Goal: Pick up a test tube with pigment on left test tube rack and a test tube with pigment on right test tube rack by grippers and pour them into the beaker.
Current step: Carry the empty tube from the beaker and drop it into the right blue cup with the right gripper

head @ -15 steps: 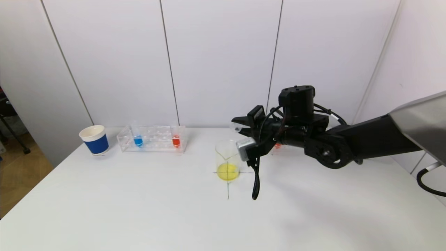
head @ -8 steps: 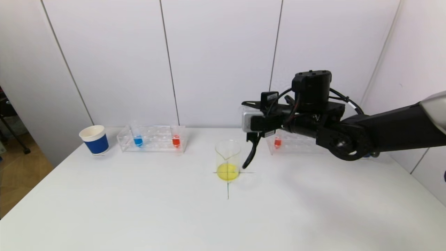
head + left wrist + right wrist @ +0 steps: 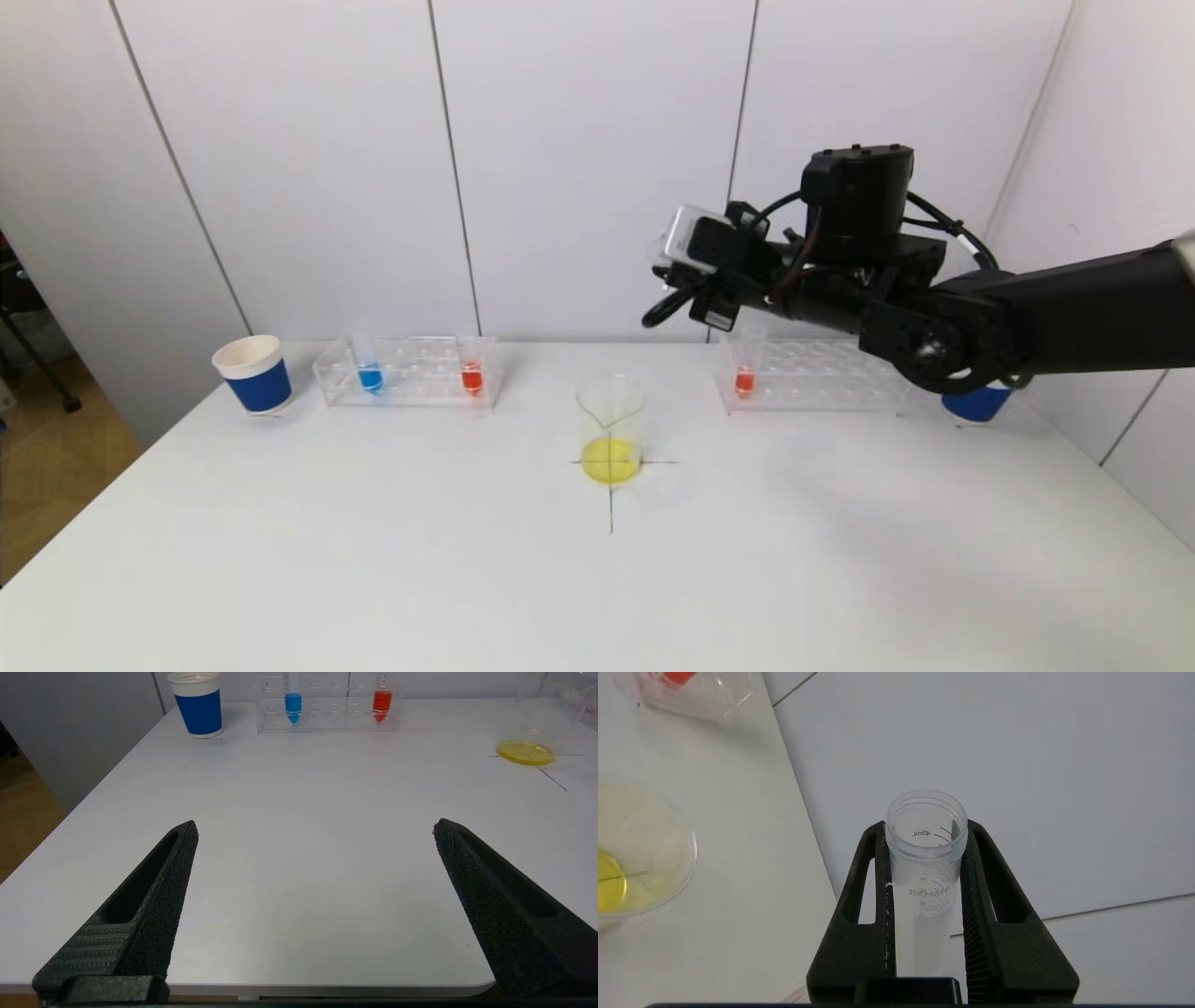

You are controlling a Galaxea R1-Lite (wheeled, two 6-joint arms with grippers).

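The glass beaker [image 3: 611, 425] stands mid-table on a cross mark with yellow liquid in its bottom. My right gripper [image 3: 924, 830] is shut on a clear test tube [image 3: 924, 872] that looks empty, its open mouth facing away from the wall. The right arm [image 3: 840, 280] holds it high, above the near end of the right rack [image 3: 822, 373], which keeps one red tube [image 3: 744, 380]. The left rack [image 3: 411, 373] holds a blue tube [image 3: 371, 376] and a red tube [image 3: 471, 378]. My left gripper [image 3: 315, 823] is open and empty, low over the table's front left edge.
A blue paper cup [image 3: 254, 373] stands left of the left rack. Another blue cup [image 3: 976, 403] sits behind the right arm, partly hidden. A black cable loop [image 3: 663, 308] hangs from the right wrist.
The right arm has lifted away from the beaker's rim, gone up and to the right, and turned its wrist with the tube still in its grip. The left gripper has not moved.
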